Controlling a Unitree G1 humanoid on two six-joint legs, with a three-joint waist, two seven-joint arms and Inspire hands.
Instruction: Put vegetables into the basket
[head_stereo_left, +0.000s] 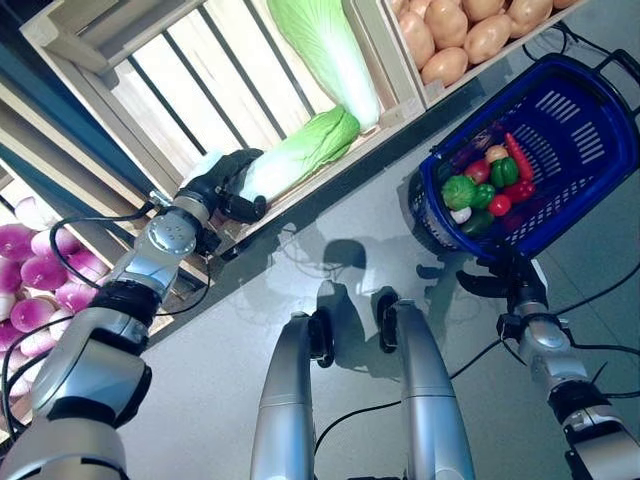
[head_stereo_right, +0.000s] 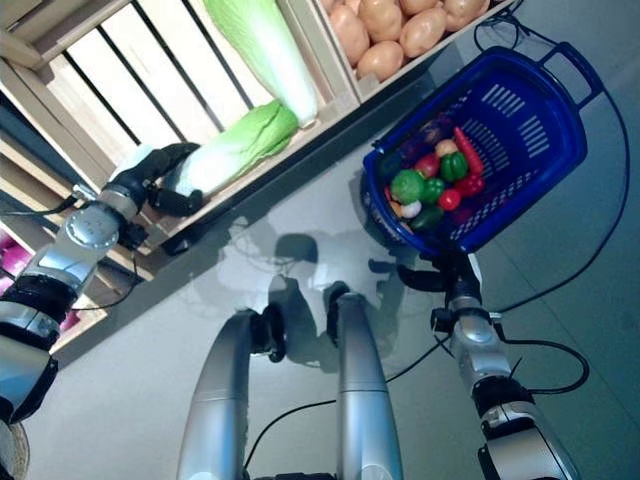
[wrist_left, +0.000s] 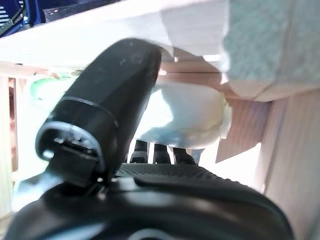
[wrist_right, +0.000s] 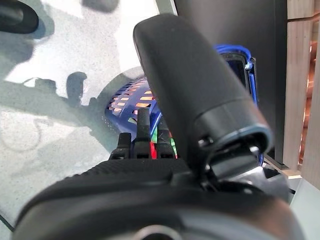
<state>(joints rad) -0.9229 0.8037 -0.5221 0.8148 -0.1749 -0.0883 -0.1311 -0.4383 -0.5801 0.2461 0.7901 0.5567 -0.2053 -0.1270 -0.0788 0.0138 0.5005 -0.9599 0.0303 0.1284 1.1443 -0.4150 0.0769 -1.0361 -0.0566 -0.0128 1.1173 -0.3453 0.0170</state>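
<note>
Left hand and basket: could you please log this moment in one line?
left hand: fingers round cabbage | right hand: open by basket | crate

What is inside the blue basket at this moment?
The blue basket holds a pile of small vegetables, green, red and one white, at its lower end. What lies underneath the pile is covered. The right hand is open by the basket's near end.

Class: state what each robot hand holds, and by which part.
Left robot hand is open around the napa cabbage at its white stem end. Right robot hand holds nothing; it is open by the blue basket's near rim.
</note>
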